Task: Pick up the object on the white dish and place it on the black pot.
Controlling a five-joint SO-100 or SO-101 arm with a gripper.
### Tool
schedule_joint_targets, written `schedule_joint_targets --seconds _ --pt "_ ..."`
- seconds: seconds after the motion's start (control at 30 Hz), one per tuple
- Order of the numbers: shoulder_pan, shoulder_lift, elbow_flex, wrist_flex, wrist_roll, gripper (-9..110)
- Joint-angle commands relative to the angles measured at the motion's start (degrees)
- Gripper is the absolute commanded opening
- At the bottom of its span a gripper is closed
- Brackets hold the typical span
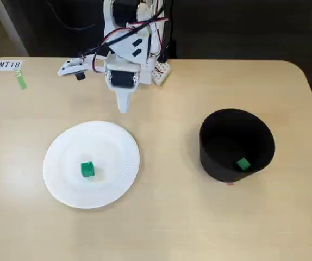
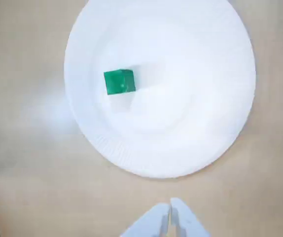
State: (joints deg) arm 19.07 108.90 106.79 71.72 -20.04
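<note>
At the lower left of the fixed view, the cube [image 1: 87, 169] sits on the plate [image 1: 115, 179], a little left of and below the plate's middle, resting flat and apart from the ribbed rim. The plate lies on the table [image 1: 161, 228], a pale wood-look top with rounded corners. At the right of the same view stands the pot [image 1: 214, 163], well apart from the plate, its open mouth showing a second green cube [image 1: 243, 163] on the floor inside, toward the lower right wall.

The arm [image 1: 130, 49] rises at the upper middle of the fixed view, at the table's far edge, white with red and black wires. Its gripper [image 1: 123, 106] points down toward the plate and hangs just above the plate's upper rim in the frame, touching nothing. A small label [image 1: 9, 64] reading MT18 lies at the upper left, with a green strip [image 1: 21, 81] just below it.

In the wrist view the plate [image 2: 205, 133] fills the upper part of the frame and the cube [image 2: 119, 82] lies in its left half. The gripper [image 2: 170, 211] enters from the bottom edge, below the plate's rim, its two white fingertips pressed together with only a thin seam between them and nothing pinched.
</note>
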Motion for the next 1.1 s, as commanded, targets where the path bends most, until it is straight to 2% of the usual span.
schedule_joint_targets --seconds 0.0,0.33,0.9,1.07 --pt "1.93 -3.69 -5.71 -0.26 -4.66 0" --pt "4.31 -18.28 -16.35 -0.53 -12.92 0" --pt "7.29 -27.69 -17.4 -14.77 -8.53 0" --pt "7.65 -30.23 -18.63 -13.8 -9.49 12"
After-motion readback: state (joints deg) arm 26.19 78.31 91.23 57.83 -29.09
